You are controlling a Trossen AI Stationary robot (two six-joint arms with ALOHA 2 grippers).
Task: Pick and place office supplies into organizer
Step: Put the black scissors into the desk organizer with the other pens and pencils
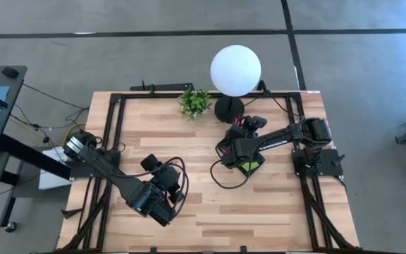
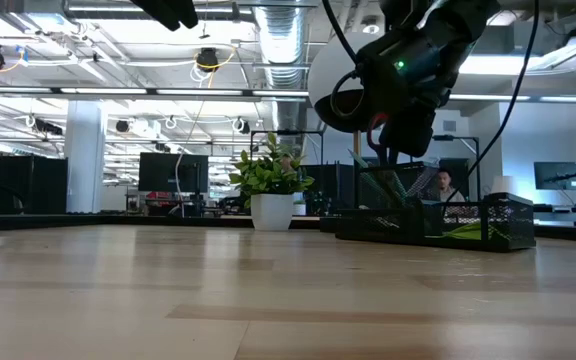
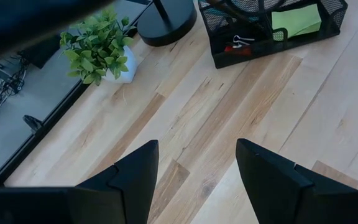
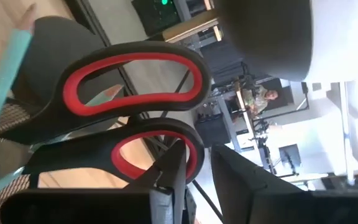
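Observation:
The black mesh organizer point(image 3: 272, 46) stands at the table's far right, next to the lamp base. In it lie a lime-green sticky-note pad point(image 3: 296, 20), small clips point(image 3: 241, 41) and a small red piece point(image 3: 236, 51). My right gripper point(image 4: 197, 180) hovers over the organizer point(image 1: 254, 168), its fingers a little apart. Right in front of it are the red-handled scissors point(image 4: 129, 81), with a teal pen point(image 4: 2, 81) beside them. My left gripper point(image 3: 197, 180) hangs open above bare wood near the table's middle point(image 1: 162, 176), holding nothing. My right gripper has one finger point(image 4: 174, 174) right at the rim of the scissors' lower handle loop point(image 4: 188, 146), at the loop's rounded end. The finger covers that spot, so I cannot tell whether it touches. Part of the loop's rounded end shows in the narrow gap between the fingers.
A white globe lamp point(image 1: 235, 69) on a black round base point(image 3: 166, 18) and a small potted plant point(image 1: 194, 102) stand at the far edge, close to the organizer. Light wood stretches across the near and left parts of the table. A person sits far off in the room point(image 2: 446, 185).

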